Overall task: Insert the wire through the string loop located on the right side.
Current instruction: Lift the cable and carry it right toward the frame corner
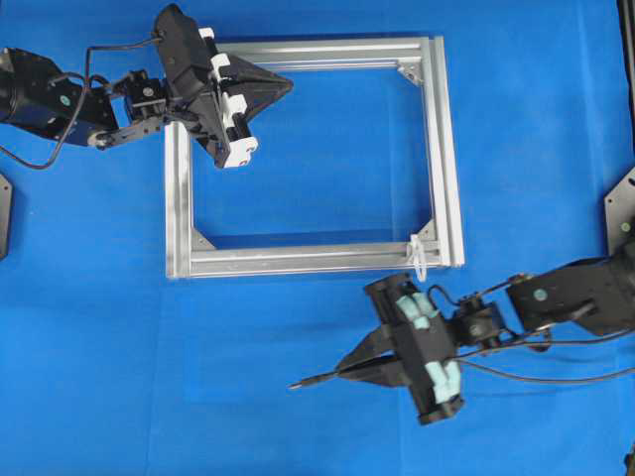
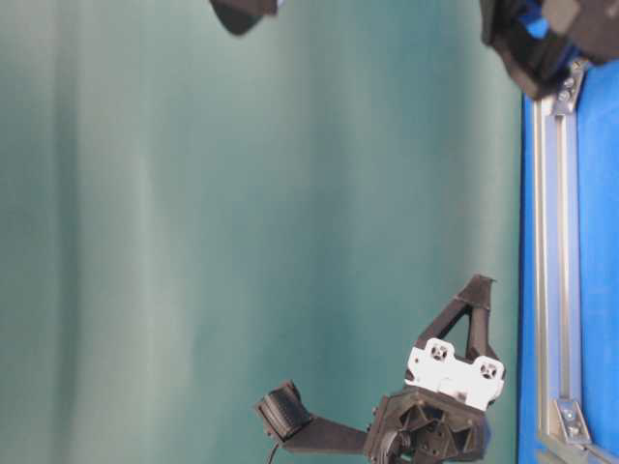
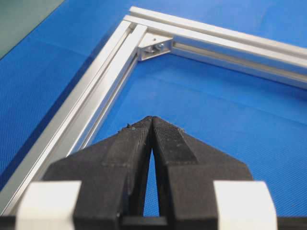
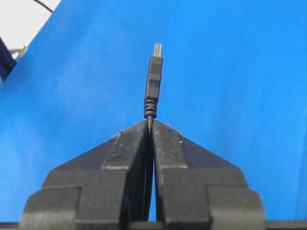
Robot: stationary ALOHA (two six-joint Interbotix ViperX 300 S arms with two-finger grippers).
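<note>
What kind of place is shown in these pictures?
Probably a robotics lab test bench: two robot arms work over a blue cloth, an aluminium frame lies on it, and a plain green backdrop stands behind.

I see bright even overhead light, soft shadows under the frame (image 1: 308, 260), near end effector (image 3: 151, 125) fingers blurred.

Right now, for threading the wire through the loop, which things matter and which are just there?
In the job: wire, clamped in the right gripper; string loop on the aluminium frame.

Just there: left gripper, jaws shut on nothing; blue table cover.
</note>
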